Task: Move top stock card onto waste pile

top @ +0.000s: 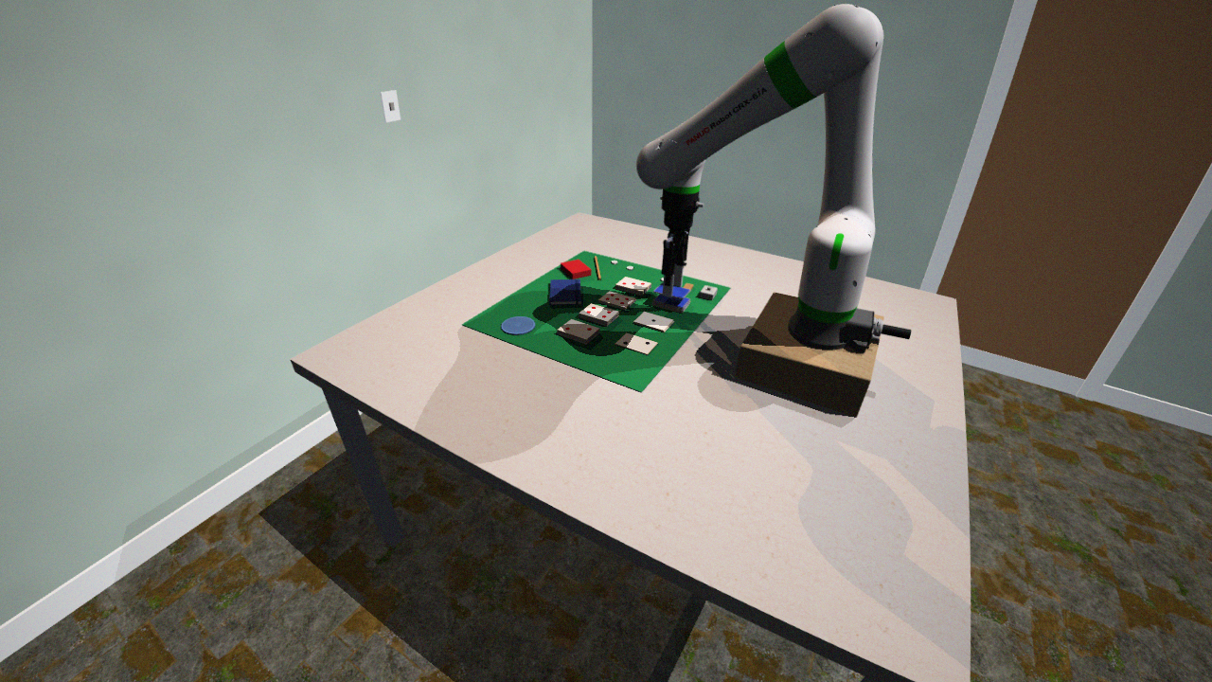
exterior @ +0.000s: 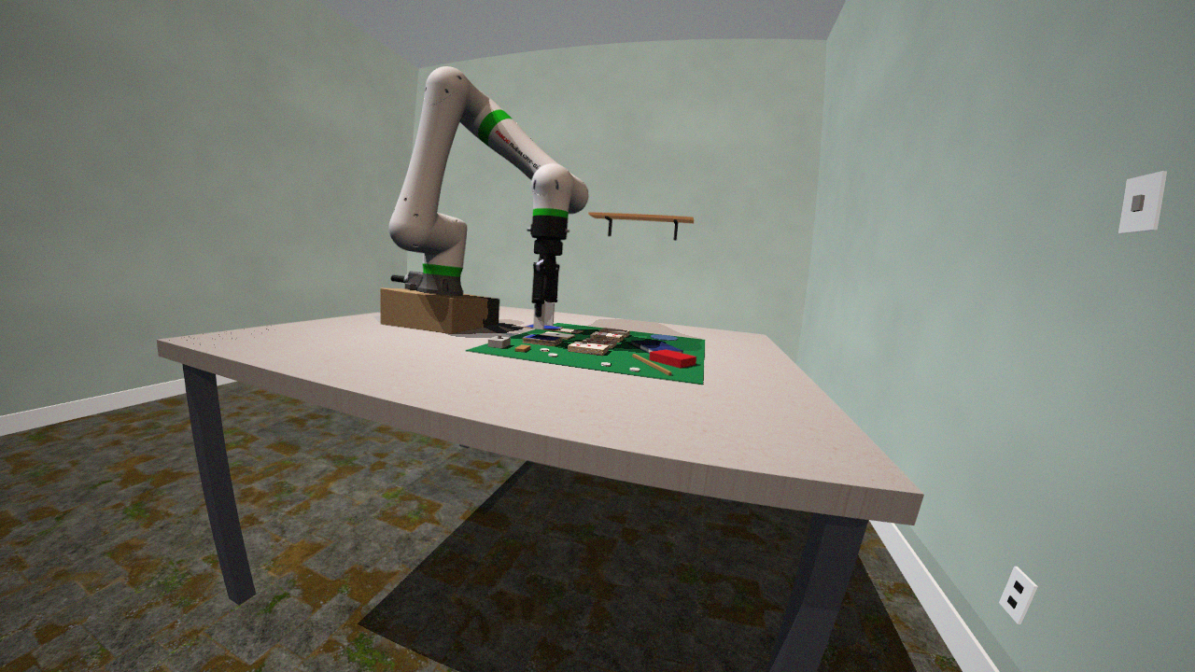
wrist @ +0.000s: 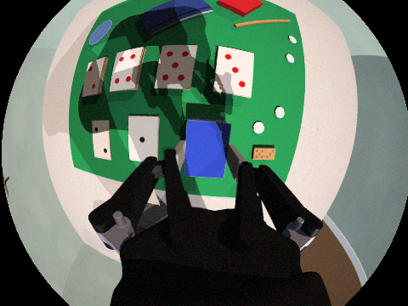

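On the green mat (top: 593, 323), my gripper (wrist: 206, 150) is shut on the blue-backed top card (wrist: 207, 149) across its two long edges. It holds the card flat, a little above the face-down stock (top: 669, 302). The gripper also shows in the top view (top: 671, 282) and the exterior view (exterior: 542, 313). The waste pile (wrist: 143, 138), a face-up card with one black pip, lies just left of the stock in the wrist view and also shows in the top view (top: 654, 320). A two-pip card (wrist: 102, 138) lies further left in that row.
A row of face-up red-pip cards (wrist: 176, 65) lies beyond the near row. A dark blue box (wrist: 172, 12), a red block (wrist: 240, 2), a thin stick (wrist: 262, 22) and a blue disc (wrist: 100, 32) sit at the far edge. White chips (wrist: 258, 127), a tan block (wrist: 263, 153) and a grey cube (top: 707, 292) lie right of the stock.
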`<action>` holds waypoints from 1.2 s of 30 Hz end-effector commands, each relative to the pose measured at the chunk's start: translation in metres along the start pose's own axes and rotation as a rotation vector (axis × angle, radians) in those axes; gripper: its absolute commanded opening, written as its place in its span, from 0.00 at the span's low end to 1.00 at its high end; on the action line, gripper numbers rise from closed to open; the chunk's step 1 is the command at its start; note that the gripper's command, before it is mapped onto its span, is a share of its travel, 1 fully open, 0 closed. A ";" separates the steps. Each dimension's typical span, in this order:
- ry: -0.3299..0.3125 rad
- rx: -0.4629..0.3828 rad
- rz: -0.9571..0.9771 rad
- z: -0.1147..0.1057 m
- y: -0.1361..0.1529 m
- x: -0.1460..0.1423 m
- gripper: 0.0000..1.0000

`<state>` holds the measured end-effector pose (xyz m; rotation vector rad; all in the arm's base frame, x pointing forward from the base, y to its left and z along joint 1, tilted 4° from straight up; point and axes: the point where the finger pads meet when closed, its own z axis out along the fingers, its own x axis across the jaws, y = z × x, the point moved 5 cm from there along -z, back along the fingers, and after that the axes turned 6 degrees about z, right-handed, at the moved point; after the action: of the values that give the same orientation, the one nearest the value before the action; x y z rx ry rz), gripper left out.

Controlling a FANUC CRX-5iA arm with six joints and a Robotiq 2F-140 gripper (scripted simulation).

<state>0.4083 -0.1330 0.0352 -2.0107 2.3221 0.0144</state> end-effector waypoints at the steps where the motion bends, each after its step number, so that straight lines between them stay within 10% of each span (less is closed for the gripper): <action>1: 0.000 0.000 0.000 -0.008 0.000 0.000 0.43; 23: 0.000 0.000 0.000 -0.014 0.000 -0.002 0.43; 36: 0.000 0.000 0.007 -0.014 0.005 -0.051 0.43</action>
<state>0.4093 -0.0912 0.0513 -2.0041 2.3267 0.0169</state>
